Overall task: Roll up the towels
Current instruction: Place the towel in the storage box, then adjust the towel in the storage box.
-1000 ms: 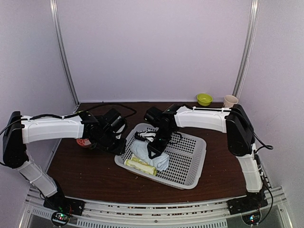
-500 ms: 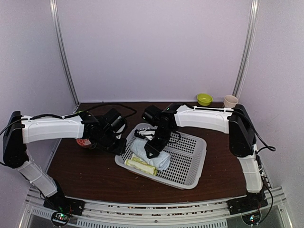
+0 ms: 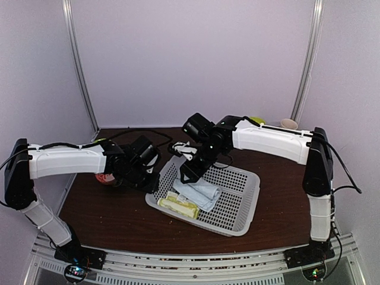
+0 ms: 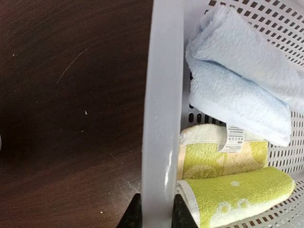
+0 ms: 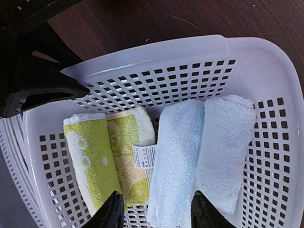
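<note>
Both towels lie partly rolled side by side in the white mesh basket (image 3: 240, 199). The pale blue towel (image 3: 200, 190) (image 5: 204, 147) (image 4: 237, 80) sits nearer the basket's middle. The lime-green lemon-print towel (image 3: 177, 206) (image 5: 102, 156) (image 4: 232, 187) lies along the near left wall, its white label showing. My right gripper (image 3: 186, 176) (image 5: 159, 214) hangs open just above the towels, touching neither. My left gripper (image 3: 155, 181) (image 4: 157, 214) is shut on the basket's left rim (image 4: 164, 95), one finger outside and one inside.
The basket sits askew on the dark wooden table (image 3: 113, 219). A red object (image 3: 105, 177) lies under my left arm. A green bowl (image 3: 257, 120) and a beige cup (image 3: 289, 123) stand at the back right by the wall.
My right gripper has opened, let go of the blue towel and risen back out of the basket. The left gripper has kept its hold on the rim.
</note>
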Controlling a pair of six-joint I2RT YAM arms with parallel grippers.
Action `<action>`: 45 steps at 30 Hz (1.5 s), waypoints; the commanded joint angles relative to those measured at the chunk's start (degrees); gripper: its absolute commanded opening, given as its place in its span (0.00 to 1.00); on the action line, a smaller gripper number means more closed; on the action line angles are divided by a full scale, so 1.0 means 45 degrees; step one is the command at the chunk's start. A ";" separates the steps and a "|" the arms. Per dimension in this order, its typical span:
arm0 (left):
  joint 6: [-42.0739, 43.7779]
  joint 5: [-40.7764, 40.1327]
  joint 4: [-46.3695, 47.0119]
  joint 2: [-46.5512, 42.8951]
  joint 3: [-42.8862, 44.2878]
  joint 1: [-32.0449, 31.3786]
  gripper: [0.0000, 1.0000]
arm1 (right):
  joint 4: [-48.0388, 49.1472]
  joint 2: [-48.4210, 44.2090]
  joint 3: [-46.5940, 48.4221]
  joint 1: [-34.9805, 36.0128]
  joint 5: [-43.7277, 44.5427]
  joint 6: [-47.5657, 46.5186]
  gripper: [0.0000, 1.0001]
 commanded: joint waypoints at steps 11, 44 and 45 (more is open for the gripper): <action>0.0078 0.0129 -0.0564 0.0757 -0.0545 -0.0245 0.00 | 0.3295 -0.1247 -0.2493 -0.0331 0.2385 0.1424 0.49; -0.0441 0.0076 -0.0570 0.0777 -0.0544 -0.0343 0.00 | 0.3248 0.0210 -0.3037 0.0610 0.1515 0.1888 0.22; -0.0449 0.0080 -0.0562 0.0777 -0.0571 -0.0343 0.00 | 0.3214 0.0267 -0.3075 0.0645 0.1391 0.1946 0.22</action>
